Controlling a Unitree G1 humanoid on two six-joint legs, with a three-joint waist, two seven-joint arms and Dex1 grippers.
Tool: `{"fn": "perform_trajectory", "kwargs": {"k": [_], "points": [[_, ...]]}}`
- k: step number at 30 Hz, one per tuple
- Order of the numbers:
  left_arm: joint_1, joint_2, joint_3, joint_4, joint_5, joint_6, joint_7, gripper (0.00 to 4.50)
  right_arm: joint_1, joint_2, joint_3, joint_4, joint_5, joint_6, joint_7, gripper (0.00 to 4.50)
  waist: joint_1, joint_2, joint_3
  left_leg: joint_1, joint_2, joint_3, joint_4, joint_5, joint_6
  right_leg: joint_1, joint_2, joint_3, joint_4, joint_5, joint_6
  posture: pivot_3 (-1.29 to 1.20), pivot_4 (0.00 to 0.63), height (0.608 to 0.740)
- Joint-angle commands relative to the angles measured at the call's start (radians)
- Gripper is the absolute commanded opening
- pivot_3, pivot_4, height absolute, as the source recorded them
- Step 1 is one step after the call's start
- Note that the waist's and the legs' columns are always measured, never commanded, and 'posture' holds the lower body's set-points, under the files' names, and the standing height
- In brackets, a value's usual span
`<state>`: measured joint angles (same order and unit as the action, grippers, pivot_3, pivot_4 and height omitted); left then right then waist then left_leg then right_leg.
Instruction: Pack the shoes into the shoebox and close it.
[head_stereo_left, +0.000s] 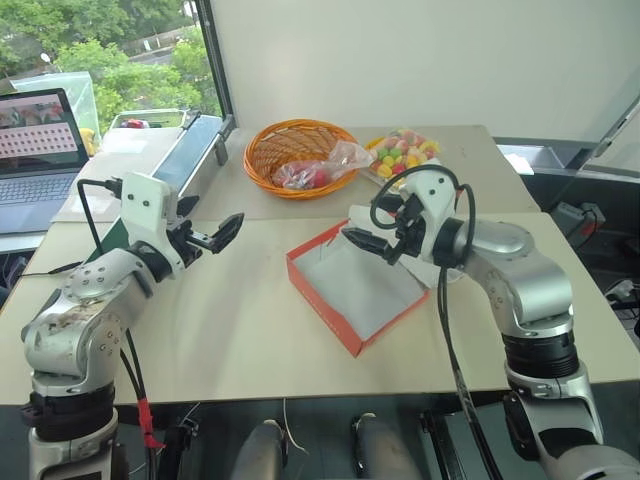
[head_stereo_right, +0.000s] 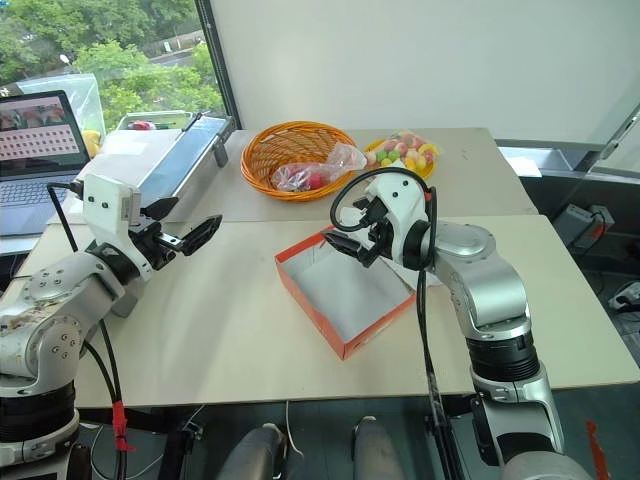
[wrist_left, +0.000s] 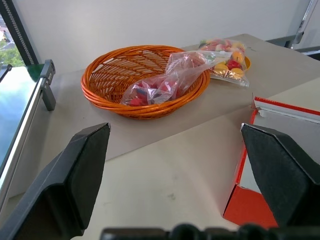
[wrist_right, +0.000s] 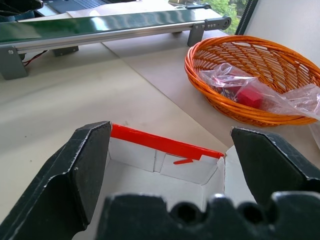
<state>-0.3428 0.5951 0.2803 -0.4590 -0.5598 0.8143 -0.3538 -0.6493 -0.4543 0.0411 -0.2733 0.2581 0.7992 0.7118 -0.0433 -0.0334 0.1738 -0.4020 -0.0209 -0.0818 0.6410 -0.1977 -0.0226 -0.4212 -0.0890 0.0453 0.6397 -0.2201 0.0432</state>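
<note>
The shoebox (head_stereo_left: 362, 288) lies open and empty in the middle of the table, red outside and white inside. The shoes are out of view. My right gripper (head_stereo_left: 362, 228) hovers open over the box's far right edge, pointing left; the right wrist view looks past its fingers (wrist_right: 82, 170) onto the box's red far rim (wrist_right: 160, 142). To the left of the box my left gripper (head_stereo_left: 222, 235) is held open above the table and points toward the box. The left wrist view catches a red corner of the shoebox (wrist_left: 247, 202) by one of its fingers (wrist_left: 280, 175).
A round orange wicker basket (head_stereo_left: 295, 150) with a plastic bag of red things (head_stereo_left: 315, 172) stands behind the box. A bag of coloured sweets (head_stereo_left: 405, 150) lies to its right. A small conveyor (head_stereo_left: 190, 150) and a laptop (head_stereo_left: 35, 150) are at the far left.
</note>
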Motion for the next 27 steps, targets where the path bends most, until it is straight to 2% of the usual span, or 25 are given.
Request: {"fn": "perform_trajectory", "kwargs": {"k": [1,12,27], "points": [[-0.030,0.006,0.008,0.001,0.014,-0.018,0.014,4.48,-0.004,0.009,-0.006,0.005,0.006,-0.047,-0.021,4.50,0.000,0.000,0.000,0.000,0.000,0.000,0.000,0.000,0.000,0.000,0.000,0.000,0.000,0.000,0.000,0.00,0.150,0.740],[0.033,0.038,0.085,0.039,0.037,-0.017,0.029,4.48,-0.039,0.097,-0.030,0.100,0.079,-0.089,-0.019,4.50,-0.002,0.000,0.000,0.000,0.001,0.000,0.000,0.000,0.000,-0.001,0.000,0.000,0.000,0.000,0.000,0.00,0.150,0.740],[0.070,-0.001,0.107,0.035,0.080,-0.039,0.101,4.48,-0.073,0.093,0.007,0.127,0.088,-0.102,-0.003,4.50,-0.001,0.000,0.000,0.000,0.000,0.000,0.000,0.000,0.000,-0.001,0.000,0.000,0.000,0.000,0.000,0.00,0.150,0.740]]}}
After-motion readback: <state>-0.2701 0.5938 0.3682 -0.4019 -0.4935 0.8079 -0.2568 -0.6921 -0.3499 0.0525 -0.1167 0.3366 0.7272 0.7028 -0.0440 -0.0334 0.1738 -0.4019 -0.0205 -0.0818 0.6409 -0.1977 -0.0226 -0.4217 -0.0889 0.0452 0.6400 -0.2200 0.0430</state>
